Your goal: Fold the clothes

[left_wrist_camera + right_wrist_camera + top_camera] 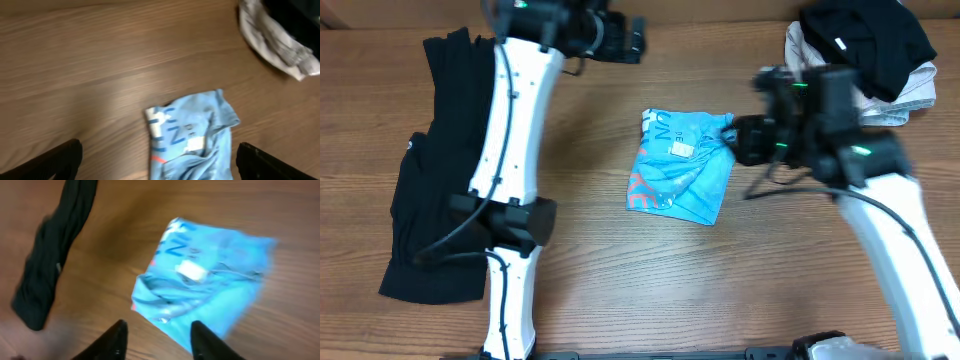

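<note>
Overhead view shows the light blue T-shirt (pixel 680 172) lying crumpled in the middle of the bench (pixel 620 290), with its white neck label (pixel 680 149) facing up. The right gripper (pixel 736 140) is at the far right corner of the shirt. In the right wrist view its fingers (pixel 117 340) are spread, with nothing between them. The left gripper (pixel 632 40) is well apart from the shirt, near the far edge, also released. A black garment (pixel 435 180) lies on the left, and a black and white pile (pixel 860 50) at the far right.

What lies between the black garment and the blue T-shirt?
Bare table in the right wrist view; overhead, the left arm crosses above that stretch.
</note>
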`<state>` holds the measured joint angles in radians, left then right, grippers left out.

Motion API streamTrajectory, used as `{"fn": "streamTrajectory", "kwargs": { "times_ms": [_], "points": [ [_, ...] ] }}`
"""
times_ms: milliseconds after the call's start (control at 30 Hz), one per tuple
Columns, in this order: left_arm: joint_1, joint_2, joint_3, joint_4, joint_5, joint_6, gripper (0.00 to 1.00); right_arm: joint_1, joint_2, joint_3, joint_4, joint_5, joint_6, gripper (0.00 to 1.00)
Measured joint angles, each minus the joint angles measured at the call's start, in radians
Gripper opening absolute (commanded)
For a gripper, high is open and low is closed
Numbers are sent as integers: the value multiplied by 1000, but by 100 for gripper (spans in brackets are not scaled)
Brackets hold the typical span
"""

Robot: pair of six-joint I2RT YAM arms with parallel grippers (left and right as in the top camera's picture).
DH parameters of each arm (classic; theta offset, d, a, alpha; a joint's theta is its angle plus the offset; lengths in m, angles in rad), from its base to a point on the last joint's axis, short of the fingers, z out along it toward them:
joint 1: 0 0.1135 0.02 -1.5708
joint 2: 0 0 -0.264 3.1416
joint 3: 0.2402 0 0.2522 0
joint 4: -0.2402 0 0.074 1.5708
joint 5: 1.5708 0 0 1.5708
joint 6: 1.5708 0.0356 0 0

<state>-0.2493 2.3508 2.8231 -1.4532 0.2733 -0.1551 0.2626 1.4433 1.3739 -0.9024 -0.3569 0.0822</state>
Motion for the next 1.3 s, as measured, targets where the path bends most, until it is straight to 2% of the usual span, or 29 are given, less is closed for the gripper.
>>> {"fn": "streamTrajectory", "kwargs": {
  "times_ms": [67,167,333,467,533,567,600,633,667,700,767,933,1133,1300],
  "points": [
    [22,0,0,-17,0,0,100,79,78,1,39,37,1,68],
    [39,0,-1,-35,0,0,99,174,188,1,85,103,-13,80],
    [45,0,-2,-45,-13,0,100,297,351,1,116,228,-53,85],
    [45,0,-3,-51,-24,0,100,343,431,1,116,312,-65,86],
    [45,0,-3,-51,-26,0,100,347,443,1,117,339,-68,79],
    [45,0,-3,-51,-27,0,100,347,446,1,118,348,-75,70],
    [45,0,-3,-51,-27,0,100,346,446,1,122,362,-68,54],
    [45,0,-3,-51,-27,0,100,346,446,1,123,367,-76,47],
    [45,0,-3,-52,-27,0,100,346,446,1,127,377,-74,31],
    [45,0,-3,-53,-27,0,100,346,446,1,127,390,-73,20],
    [45,0,-3,-59,-28,0,100,346,446,1,120,409,-64,12],
    [45,0,-3,-78,-35,0,100,344,446,1,50,430,3,4],
    [45,0,-3,-85,-39,0,100,307,395,2,-95,416,148,4],
    [45,0,-28,-86,-39,0,100,223,306,7,-217,387,233,4]
  ]
}}
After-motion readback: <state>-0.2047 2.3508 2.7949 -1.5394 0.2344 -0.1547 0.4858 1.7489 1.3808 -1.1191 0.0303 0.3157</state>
